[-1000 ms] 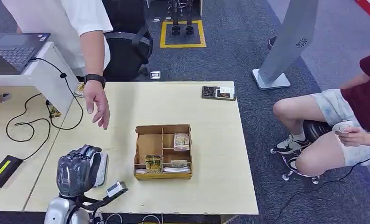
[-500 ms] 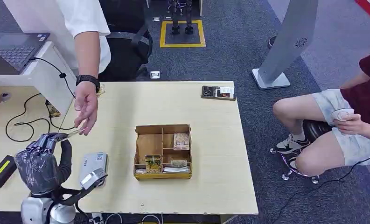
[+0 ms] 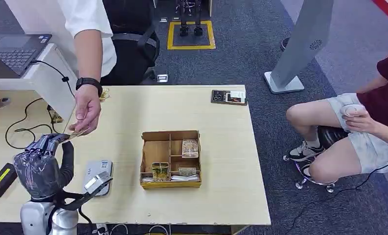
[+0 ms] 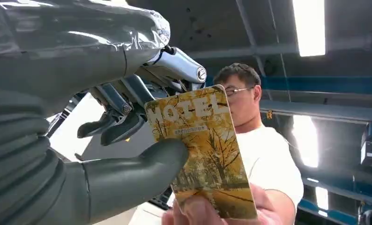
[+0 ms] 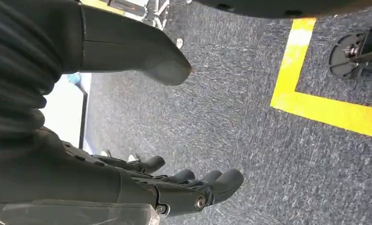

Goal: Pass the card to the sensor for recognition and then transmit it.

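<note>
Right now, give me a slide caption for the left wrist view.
Left hand holds a yellow hotel card as a person's hand takes its far end.

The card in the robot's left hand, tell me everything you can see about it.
The card is a thin, glossy rectangle with rounded corners, printed with golden autumn trees and large pale letters at one end. The left hand pinches it between its thick grey thumb and darker fingers. A person's hand grips its far end. It hangs above the table's left edge, clear of the surface.
</note>
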You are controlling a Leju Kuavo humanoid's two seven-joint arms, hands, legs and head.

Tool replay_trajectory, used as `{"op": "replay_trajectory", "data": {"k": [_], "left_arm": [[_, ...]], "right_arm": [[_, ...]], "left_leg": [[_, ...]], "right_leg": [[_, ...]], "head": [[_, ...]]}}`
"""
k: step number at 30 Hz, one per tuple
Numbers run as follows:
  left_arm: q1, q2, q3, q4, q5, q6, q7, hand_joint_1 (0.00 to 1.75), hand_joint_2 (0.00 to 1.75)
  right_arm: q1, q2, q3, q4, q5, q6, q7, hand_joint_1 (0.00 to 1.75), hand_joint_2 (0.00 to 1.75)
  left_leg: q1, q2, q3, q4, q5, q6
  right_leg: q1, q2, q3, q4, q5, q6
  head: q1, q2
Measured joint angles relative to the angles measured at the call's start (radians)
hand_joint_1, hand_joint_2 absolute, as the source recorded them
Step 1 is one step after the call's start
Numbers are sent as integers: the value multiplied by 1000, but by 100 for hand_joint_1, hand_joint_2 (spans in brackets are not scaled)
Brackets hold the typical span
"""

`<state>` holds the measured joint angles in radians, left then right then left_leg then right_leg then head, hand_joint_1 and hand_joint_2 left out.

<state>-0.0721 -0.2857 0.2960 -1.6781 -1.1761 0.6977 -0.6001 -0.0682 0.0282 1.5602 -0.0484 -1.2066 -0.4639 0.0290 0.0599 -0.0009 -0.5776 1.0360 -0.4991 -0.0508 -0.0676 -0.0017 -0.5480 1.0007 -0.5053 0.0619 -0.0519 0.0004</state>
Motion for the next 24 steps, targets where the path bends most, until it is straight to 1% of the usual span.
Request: {"op": "replay_trajectory", "data": {"k": [2,8,12,13,14,19,24], "left_arm": [[0,0,0,0,-1,0,2,175,175],[-4,-1,-15,10,-13,-1,44,175,175],[-9,-1,-41,19,-15,-1,43,175,175],[-11,-1,-50,22,-15,-1,43,147,175],[-12,-1,-55,25,-15,-1,46,0,175],[-18,-2,-91,44,-31,-1,75,0,175],[-21,-3,-106,52,-22,-1,65,0,175]], "right_arm": [[0,0,0,1,0,0,0,0,175],[-1,0,0,-1,2,-9,3,0,175],[-1,0,0,-5,-1,-16,6,0,175],[-1,0,0,-7,-2,-17,6,0,175],[-1,0,0,-8,-2,-18,5,0,175],[-2,0,0,-10,-2,-21,2,0,175],[-2,0,0,-12,-3,-23,3,0,175]], "left_leg": [[0,0,0,0,0,0],[0,1,0,0,0,0],[0,2,0,0,0,0],[0,2,-1,0,0,0],[0,2,-1,0,0,0],[0,1,-1,0,-1,0],[0,1,-1,0,-1,0]], "right_leg": [[0,0,-1,0,0,0],[0,1,-1,0,0,0],[0,1,-1,0,0,0],[0,1,-1,0,0,0],[0,1,-1,0,0,0],[0,1,-1,0,0,0],[0,1,-1,0,0,0]], "head": [[0,0],[0,0],[0,0],[0,0],[0,0],[0,0],[0,0]]}}
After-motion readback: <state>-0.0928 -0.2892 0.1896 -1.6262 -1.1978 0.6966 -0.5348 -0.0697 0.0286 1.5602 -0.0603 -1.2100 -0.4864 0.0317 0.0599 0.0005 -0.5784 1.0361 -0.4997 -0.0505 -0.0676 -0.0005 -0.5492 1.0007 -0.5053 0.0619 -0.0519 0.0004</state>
